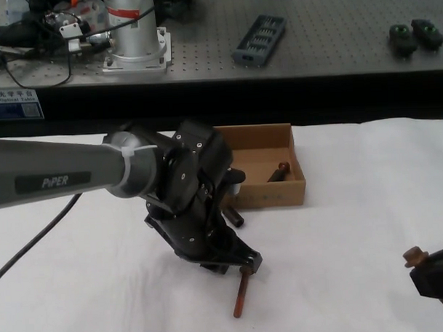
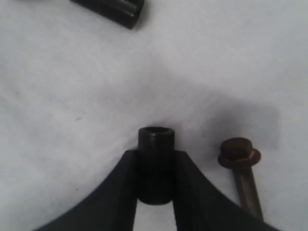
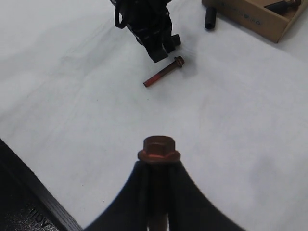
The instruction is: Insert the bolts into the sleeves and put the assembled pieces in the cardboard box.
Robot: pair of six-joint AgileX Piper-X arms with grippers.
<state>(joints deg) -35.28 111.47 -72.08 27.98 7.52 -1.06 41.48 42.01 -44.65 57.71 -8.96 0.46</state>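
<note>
1. Left pincer (image 2: pixel 156 163): closed on a black sleeve (image 2: pixel 155 142), low over the white cloth (image 1: pixel 368 204) on the bench. The sleeve is a plain dark cylinder. Its long axis runs across the fingers and its ends stick out on either side of them. Contact with the cloth cannot be told.
2. Loose bolt (image 1: pixel 242 290): lies flat on the cloth just beside the held sleeve. It is rust-brown with a flanged hex head. The head lies next to the left pincer and the shank points toward the near edge.
3. Loose sleeve (image 1: pixel 235 216): black, lying on the cloth just before the near wall of the cardboard box (image 1: pixel 270 193).
4. Assembled piece (image 1: pixel 278 172): lies slanted inside the box, near its right wall, rust-brown head uppermost.
5. Right pincer (image 3: pixel 159 166): closed on a second bolt (image 3: pixel 159 148), at the near right, well apart from the box. The shank lies across the fingers and the hex head projects to one side of them.
</note>
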